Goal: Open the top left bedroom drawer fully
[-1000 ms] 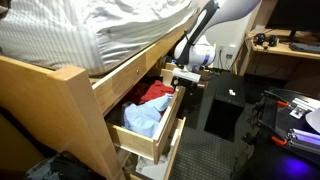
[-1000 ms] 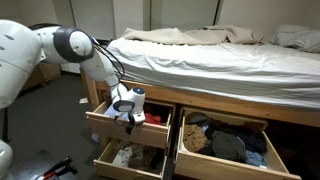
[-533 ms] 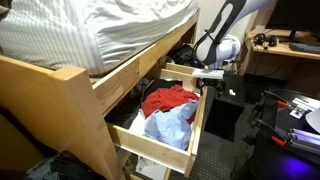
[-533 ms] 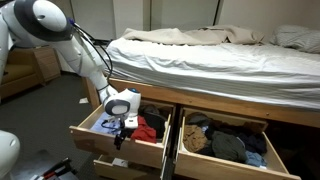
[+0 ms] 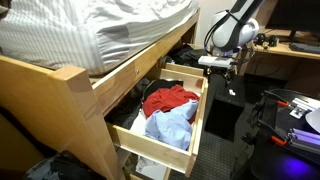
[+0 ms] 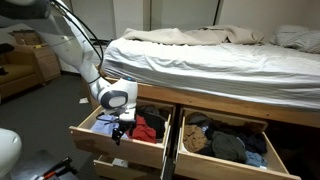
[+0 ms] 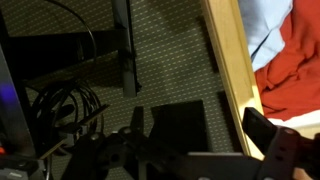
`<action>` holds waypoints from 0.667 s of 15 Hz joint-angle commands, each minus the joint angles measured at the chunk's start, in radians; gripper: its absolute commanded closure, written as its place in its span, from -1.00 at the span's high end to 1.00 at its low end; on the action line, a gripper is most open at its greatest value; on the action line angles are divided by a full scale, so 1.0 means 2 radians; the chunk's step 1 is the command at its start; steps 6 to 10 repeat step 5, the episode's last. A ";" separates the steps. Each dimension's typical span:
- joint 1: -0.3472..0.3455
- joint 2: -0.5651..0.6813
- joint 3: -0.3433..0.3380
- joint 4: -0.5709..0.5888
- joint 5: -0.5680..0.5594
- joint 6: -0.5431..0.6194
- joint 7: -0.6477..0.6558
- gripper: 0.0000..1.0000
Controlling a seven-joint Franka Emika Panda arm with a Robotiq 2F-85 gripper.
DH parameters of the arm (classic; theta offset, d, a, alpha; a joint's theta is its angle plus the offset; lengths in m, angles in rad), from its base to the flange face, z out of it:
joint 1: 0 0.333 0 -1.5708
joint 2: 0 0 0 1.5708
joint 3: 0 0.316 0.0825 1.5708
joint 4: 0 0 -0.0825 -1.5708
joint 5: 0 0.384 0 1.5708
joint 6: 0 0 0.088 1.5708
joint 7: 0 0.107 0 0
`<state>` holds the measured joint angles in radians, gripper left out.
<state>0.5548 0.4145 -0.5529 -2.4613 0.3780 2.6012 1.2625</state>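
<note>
The top left drawer (image 6: 100,141) under the bed stands pulled far out; it also shows in an exterior view (image 5: 198,112). It holds a red cloth (image 5: 170,97) and a light blue cloth (image 5: 170,126). My gripper (image 5: 216,63) hangs just past the drawer's front, slightly above its top edge; it also shows in an exterior view (image 6: 120,126). In the wrist view the gripper (image 7: 200,135) is open, with one finger over the wooden drawer front (image 7: 228,70) and the other over the floor. It holds nothing.
The lower left drawer (image 6: 108,166) is partly out below. The right drawer (image 6: 225,140) is open with dark clothes. A black box (image 5: 225,110) stands on the floor by the drawer front. Cables (image 7: 60,105) lie on the carpet. A desk (image 5: 280,48) stands behind.
The drawer slid much further out over the last second. The gripper then came off the drawer front and rose a little away from it.
</note>
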 commanded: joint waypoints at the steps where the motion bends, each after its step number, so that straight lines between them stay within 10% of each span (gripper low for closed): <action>1: 0.088 -0.113 -0.101 -0.103 -0.078 0.079 0.104 1.00; 4: 0.192 -0.122 -0.227 -0.141 -0.220 0.173 0.222 1.00; 5: 0.138 -0.109 -0.169 -0.108 -0.168 0.124 0.172 1.00; 10: 0.138 -0.109 -0.169 -0.108 -0.168 0.124 0.172 1.00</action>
